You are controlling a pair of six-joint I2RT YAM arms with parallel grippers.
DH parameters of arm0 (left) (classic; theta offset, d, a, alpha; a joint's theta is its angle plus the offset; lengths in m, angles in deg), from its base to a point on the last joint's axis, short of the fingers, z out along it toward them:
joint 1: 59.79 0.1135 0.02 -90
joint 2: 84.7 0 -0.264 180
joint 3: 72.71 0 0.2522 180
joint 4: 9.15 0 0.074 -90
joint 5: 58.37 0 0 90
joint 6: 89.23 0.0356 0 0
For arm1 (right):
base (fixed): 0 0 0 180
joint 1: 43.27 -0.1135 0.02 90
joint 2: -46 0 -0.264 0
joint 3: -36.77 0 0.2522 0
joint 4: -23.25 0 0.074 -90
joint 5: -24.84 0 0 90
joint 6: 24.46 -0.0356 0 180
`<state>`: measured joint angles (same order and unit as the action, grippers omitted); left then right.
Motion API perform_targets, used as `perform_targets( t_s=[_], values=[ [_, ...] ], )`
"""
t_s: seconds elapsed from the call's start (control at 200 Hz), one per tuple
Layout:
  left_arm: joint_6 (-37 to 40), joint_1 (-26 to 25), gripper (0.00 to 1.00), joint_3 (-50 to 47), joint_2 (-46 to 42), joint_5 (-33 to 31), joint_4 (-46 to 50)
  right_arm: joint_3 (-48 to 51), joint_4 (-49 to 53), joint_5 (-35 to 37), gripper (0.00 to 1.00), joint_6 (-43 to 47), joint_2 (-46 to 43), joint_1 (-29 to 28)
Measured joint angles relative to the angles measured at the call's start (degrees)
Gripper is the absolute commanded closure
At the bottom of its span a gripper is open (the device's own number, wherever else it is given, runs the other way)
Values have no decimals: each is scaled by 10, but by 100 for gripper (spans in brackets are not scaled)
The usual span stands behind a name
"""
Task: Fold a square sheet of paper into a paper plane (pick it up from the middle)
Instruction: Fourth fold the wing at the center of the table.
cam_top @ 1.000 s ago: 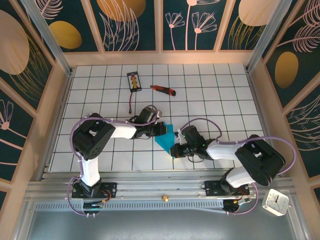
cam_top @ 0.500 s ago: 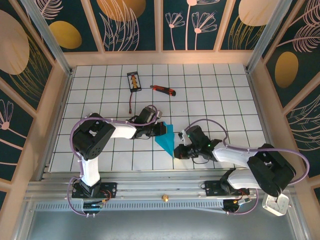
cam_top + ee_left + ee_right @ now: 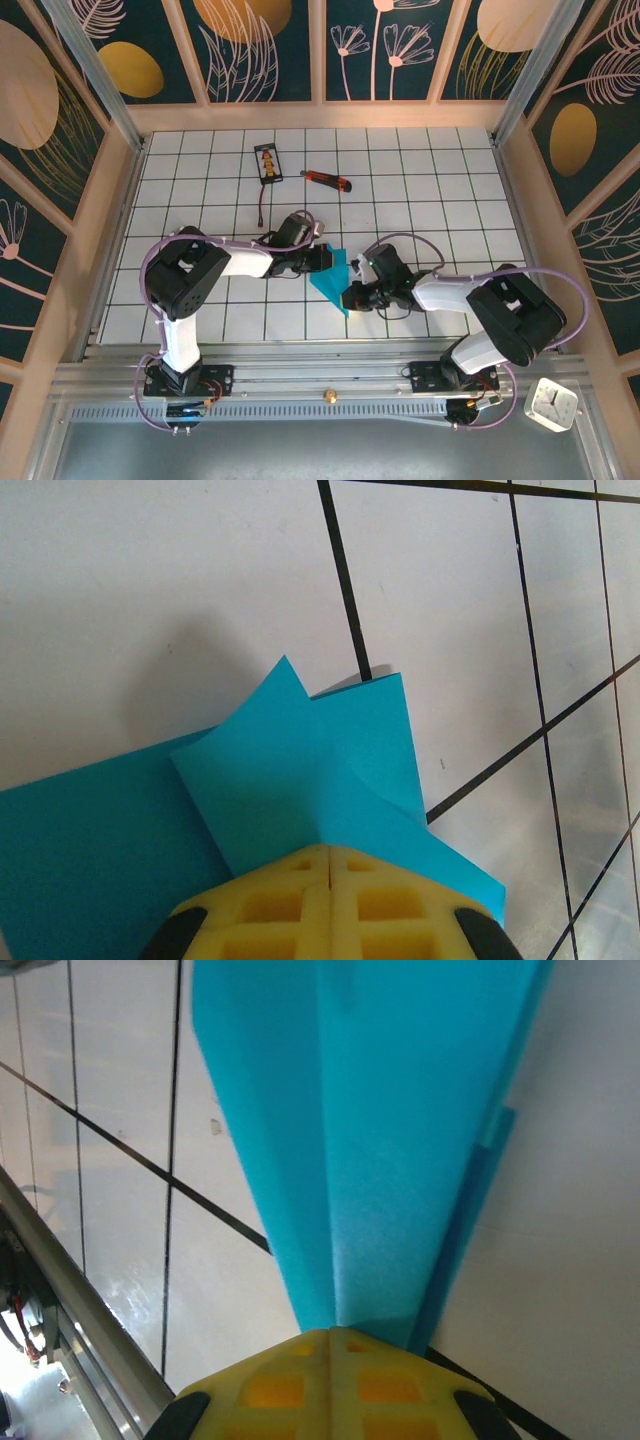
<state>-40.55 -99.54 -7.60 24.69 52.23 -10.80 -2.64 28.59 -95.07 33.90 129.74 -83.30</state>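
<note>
So I'm looking down at the white gridded bench [image 3: 430,190], and both arms are reaching in toward the middle of its near half. The left arm [image 3: 190,275] is stretching in from the left and the right arm [image 3: 500,315] is bending in from the right. They're meeting at the cyan paper sheet [image 3: 333,275].

That sheet is sitting right between them, already creased into a pointy angular shape. I can't tell whether it's lying flat on the tiles or hanging a bit above them.

The left fingers [image 3: 320,258] are pinching its far-left edge. On the left wrist cam the yellow pads [image 3: 300,895] are pressing fully together on the paper, with a folded flap sticking out past them over a black grid line.

The right fingers [image 3: 352,297] are clamping the near tip the same way. On the right wrist cam the paper is narrowing down into the closed pads [image 3: 300,1380], with a long crease running up its middle.

A little white clock [image 3: 552,405] is sitting off the bench at the near right corner. The red-and-black utility knife [image 3: 327,180] is lying toward the far side, with a small black packet [image 3: 267,163] near it on the left.
</note>
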Motion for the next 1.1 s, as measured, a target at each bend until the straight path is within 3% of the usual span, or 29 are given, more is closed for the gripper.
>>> perform_targets(
  t_s=[0.195, 0.41, 0.57, 0.651, 0.841, 1.096],
  values=[
    [0, 0, 100, 1, 0, 1, 1, 27, -49, -10, 100, 0, 0, 6],
    [-6, -1, 72, 11, -5, 4, 10, 40, -73, -12, 100, -2, -2, 7],
    [-17, 1, 65, 10, -39, -5, 31, 41, -75, -12, 100, -2, -2, 7],
    [-33, 1, 70, -2, -72, -5, 30, 41, -75, -12, 100, -2, -2, 7],
    [-86, -29, 100, -53, -134, 1, 19, 41, -76, -12, 100, -3, -2, 7],
    [-151, -67, 100, -98, -128, 34, -11, 41, -77, -12, 100, -4, 0, 7]
  ],
)
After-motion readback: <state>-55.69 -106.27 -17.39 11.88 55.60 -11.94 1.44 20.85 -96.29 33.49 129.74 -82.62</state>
